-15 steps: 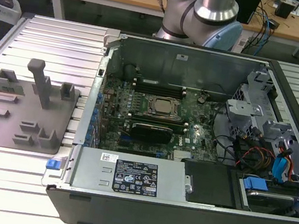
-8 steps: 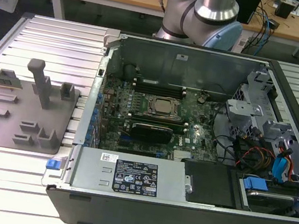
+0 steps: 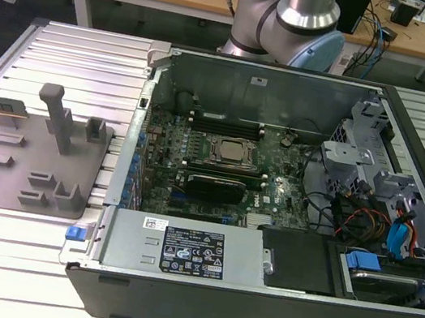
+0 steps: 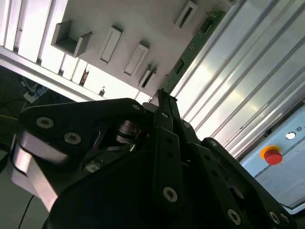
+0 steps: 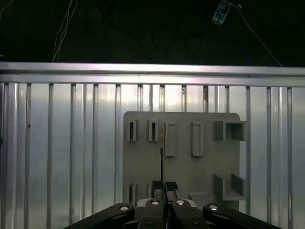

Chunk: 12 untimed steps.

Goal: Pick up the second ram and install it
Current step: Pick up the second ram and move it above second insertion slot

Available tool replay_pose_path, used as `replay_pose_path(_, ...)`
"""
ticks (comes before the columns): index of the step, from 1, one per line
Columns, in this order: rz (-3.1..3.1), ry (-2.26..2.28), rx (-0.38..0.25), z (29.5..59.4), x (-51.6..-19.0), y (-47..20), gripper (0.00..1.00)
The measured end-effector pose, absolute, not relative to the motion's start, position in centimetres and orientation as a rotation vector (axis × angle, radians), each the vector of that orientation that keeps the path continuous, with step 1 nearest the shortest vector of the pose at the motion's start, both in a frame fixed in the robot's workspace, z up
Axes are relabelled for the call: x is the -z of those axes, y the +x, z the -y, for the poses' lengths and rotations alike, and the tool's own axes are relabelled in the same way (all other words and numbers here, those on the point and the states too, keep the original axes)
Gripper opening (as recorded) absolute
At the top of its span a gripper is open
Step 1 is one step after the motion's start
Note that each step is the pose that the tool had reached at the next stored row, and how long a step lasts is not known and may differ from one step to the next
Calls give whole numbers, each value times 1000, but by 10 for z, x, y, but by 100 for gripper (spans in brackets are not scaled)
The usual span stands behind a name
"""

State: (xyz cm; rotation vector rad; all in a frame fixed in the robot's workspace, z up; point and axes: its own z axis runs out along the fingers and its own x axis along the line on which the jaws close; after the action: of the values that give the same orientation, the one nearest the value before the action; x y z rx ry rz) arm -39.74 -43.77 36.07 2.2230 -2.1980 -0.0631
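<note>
Pinched edge-on by the pincer (image 5: 164, 184), the second ram (image 4: 193, 47) was held over the grey fixture tray (image 5: 183, 167), nine o'clock from the computer case (image 3: 251, 314) in the exterior view, presumably so its contact edge was left free for seating.

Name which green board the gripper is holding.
The second ram, the narrow stick clamped in the gripper; the large motherboard lies in the case.
</note>
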Motion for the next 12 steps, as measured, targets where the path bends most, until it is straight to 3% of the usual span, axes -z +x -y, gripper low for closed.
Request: replay_pose_path(12, 2198, 2223, 63, 438, -398, -397, 9)
